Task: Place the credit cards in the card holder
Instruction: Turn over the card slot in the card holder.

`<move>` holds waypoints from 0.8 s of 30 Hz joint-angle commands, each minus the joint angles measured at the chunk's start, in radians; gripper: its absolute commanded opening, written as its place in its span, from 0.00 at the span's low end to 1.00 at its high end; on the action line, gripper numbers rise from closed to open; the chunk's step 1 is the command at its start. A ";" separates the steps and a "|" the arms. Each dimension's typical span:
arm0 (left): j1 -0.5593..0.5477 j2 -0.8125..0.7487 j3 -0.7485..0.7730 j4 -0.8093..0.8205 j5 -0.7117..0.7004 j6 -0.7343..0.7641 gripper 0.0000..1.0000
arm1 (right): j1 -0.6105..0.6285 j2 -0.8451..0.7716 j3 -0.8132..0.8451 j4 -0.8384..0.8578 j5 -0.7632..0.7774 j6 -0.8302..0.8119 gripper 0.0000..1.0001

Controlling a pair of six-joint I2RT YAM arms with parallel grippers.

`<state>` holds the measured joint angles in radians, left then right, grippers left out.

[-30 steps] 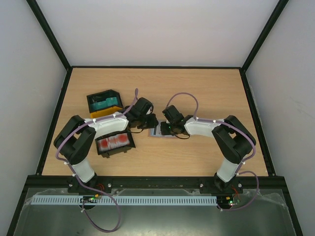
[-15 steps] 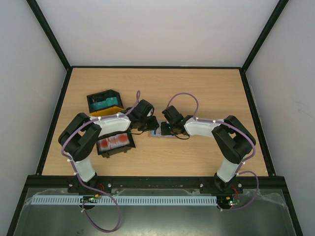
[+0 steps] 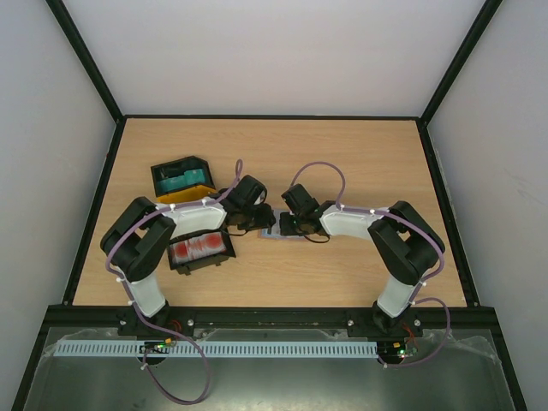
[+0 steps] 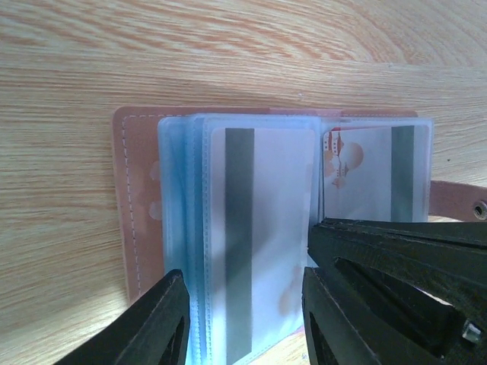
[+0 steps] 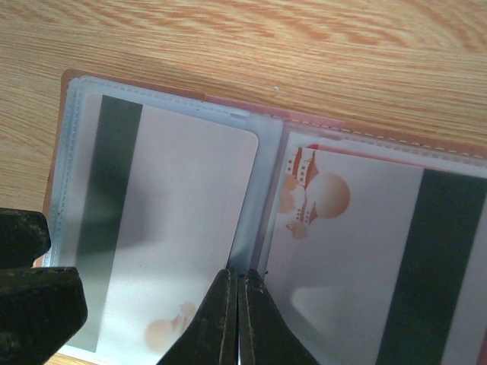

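Stock as I read it from the remote desk, largest item first:

1. Wooden table, carrying everything below
2. Left arm and right arm, both bent inward so their wrists meet near the table's middle
3. Black tray beside the left arm, holding red-and-white cards
4. Black and yellow tray further back on the left, holding teal cards
5. Card holder, brown, lying open and flat on the table between the two wrists, its clear sleeves fanned upward
6. Pale card with a grey stripe, in the left sleeve
7. White card with a small orange picture and a grey stripe, in the right sleeve
8. Left gripper, jaws moderately apart above the left sleeve, one finger over each side of the pale card; I see nothing clamped
9. Right gripper, fingers pressed fully together, tips at the fold between the two sleeves; I cannot tell whether they pinch any plastic
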<state>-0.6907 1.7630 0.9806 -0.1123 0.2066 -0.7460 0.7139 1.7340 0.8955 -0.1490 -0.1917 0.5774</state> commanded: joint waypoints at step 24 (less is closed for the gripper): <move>-0.028 0.040 0.012 -0.032 0.048 0.009 0.36 | 0.000 0.040 -0.025 -0.043 0.046 0.012 0.02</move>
<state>-0.7040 1.7779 0.9806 -0.1188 0.2558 -0.7475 0.7139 1.7340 0.8948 -0.1474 -0.1913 0.5861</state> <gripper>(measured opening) 0.408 0.021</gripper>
